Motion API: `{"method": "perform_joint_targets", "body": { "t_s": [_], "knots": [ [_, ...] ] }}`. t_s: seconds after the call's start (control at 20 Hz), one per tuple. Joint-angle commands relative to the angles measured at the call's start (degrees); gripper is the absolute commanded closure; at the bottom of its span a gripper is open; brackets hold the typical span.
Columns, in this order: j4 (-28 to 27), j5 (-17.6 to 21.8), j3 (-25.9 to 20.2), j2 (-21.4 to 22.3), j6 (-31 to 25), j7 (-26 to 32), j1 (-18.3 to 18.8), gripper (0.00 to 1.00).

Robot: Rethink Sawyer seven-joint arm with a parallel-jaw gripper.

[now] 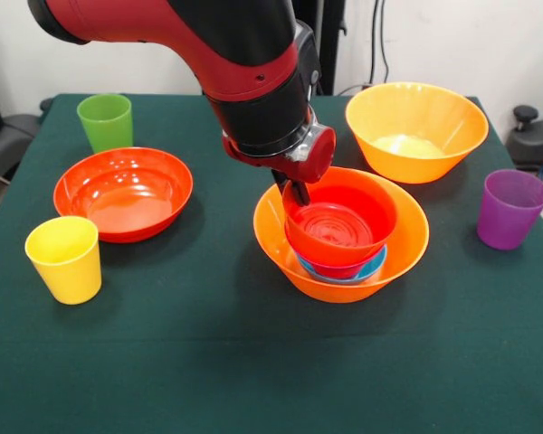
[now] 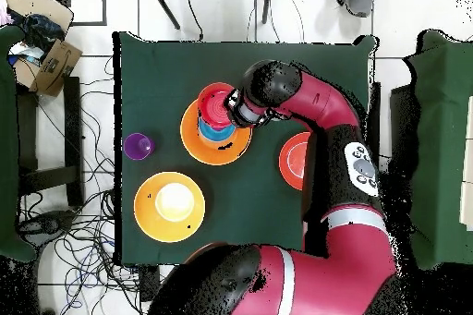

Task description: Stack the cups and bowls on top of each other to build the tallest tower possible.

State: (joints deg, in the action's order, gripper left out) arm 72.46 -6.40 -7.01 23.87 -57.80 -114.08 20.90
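Green cloth covers the table, where the gripper pinches the rim of a red-orange bowl, mouth up, atop the tower in a large orange bowl; yellow cup, green cup and purple cup stand upright around.

We see the arm as fat rounded segments in glossy red with black sections between them. The wrist housing is a black cylinder ringed by a red collar, ending in a round red cap with a dark screw or port at its rim. A thin black gripper stub sticks out under it; fingers too small to read. From overhead, the forearm link carries a grey oval panel with dark buttons, and the base segments are red with a white band and a black shoulder.
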Motion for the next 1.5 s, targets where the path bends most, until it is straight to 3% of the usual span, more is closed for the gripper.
{"method": "perform_joint_targets", "body": {
  "t_s": [0.05, 1.5],
  "knots": [
    [1.7, 2.1, -3.3, -1.8, -0.4, 1.3, 0.4, 1.0],
    [-0.5, 2.1, -3.5, -2.9, -2.6, 1.6, 0.5, 1.0]
  ]
}}
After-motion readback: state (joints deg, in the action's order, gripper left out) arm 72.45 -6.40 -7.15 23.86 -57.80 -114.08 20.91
